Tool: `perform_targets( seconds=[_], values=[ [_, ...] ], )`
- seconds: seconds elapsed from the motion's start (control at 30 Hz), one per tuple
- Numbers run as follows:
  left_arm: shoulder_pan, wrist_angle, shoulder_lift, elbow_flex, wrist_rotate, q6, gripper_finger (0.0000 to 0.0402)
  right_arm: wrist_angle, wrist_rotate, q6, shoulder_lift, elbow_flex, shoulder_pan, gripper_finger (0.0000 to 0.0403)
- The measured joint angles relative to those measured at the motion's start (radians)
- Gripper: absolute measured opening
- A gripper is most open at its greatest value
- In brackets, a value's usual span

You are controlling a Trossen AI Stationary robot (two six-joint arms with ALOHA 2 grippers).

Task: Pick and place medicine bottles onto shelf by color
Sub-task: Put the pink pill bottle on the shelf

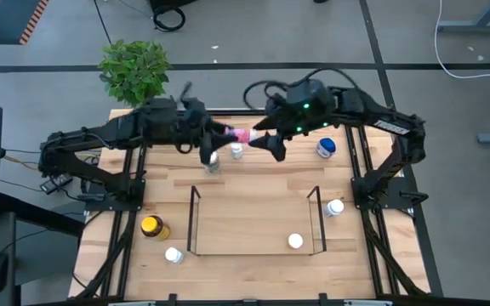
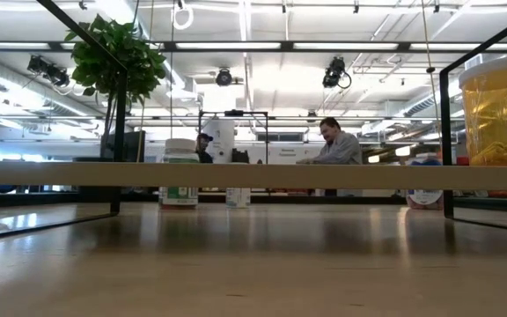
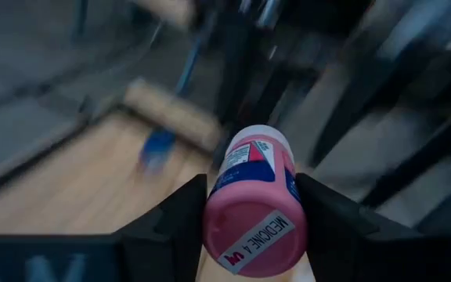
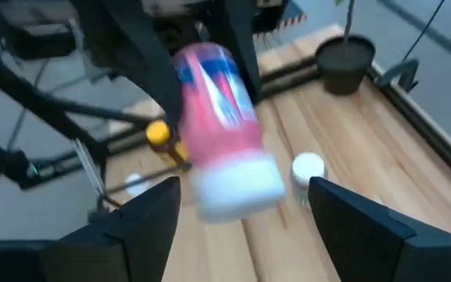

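High view showed the left gripper above the tabletop's far edge, clamped on a pink bottle held sideways in the air. Just beside it, the right gripper hung with fingers spread wide, its jaws short of the bottle's white cap. Nearer, the wire shelf stood with one white-capped bottle inside.

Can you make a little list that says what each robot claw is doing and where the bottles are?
left claw: shut on the pink bottle, held above the far side of the table
right claw: open, right by the pink bottle's white cap
shelf: one white-capped bottle inside it
blue-capped bottle: on the table, far right
yellow-lidded jar: left of the shelf
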Motion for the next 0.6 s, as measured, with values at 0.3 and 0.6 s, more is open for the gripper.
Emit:
perform_targets(
  seconds=[0.3,0.6],
  values=[
    [0.029,0.167,-0.028,-0.002,0.000,-0.046,0.0172,0.294,0.049,0.047,-0.069,0.001,-0.009,0.0290],
    [0.028,0.281,-0.026,-0.003,0.008,-0.054,0.0179,0.271,0.020,0.074,-0.065,0.000,-0.026,0.0290]
  ],
)
